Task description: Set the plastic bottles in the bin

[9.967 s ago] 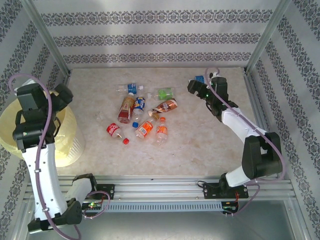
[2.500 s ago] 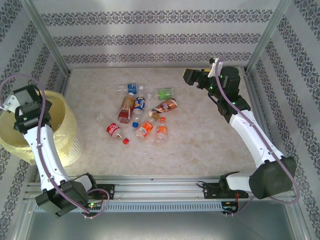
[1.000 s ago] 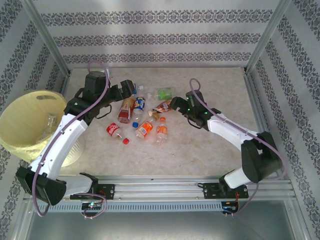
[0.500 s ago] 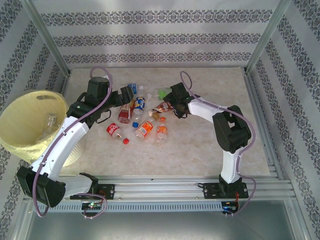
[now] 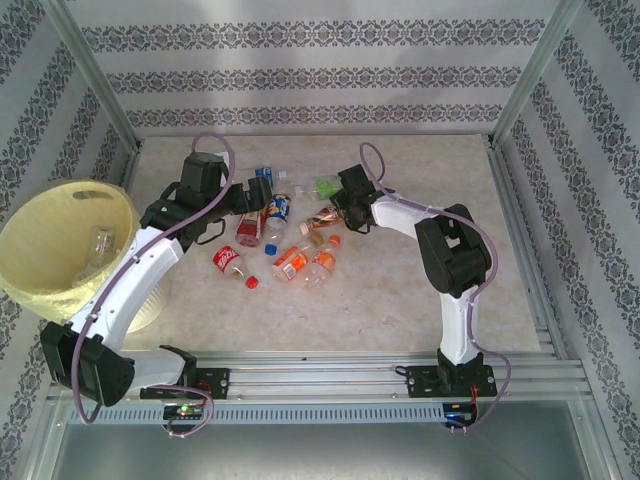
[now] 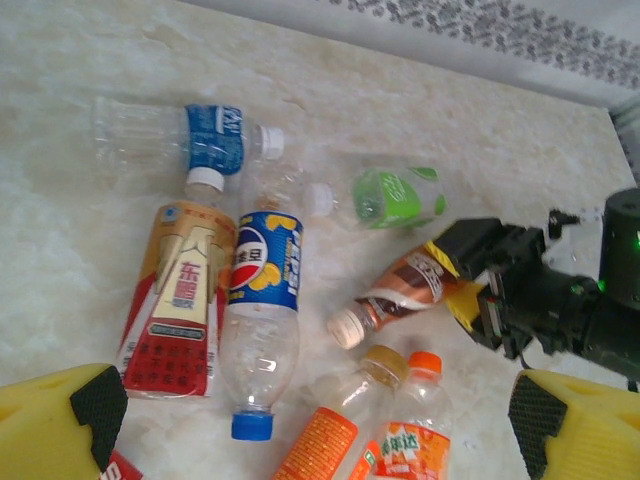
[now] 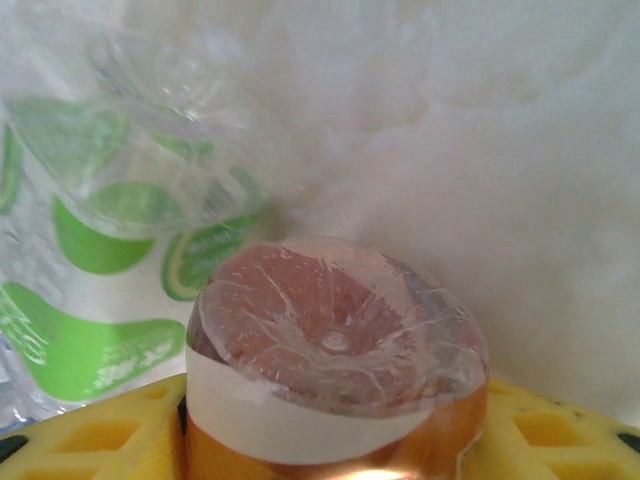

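Confirm right gripper (image 7: 330,435) pinches firm on base of brown-labelled clear plastic bottle (image 6: 410,285) lying mid-surface (image 5: 400,290) beside green-labelled bottle (image 6: 395,197), lift straight up, then swing to wide-open left gripper (image 6: 315,425) to hand it over.

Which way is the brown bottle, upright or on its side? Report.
On its side: the brown bottle lies lengthwise, cap pointing sideways, base clamped in the right pincer.
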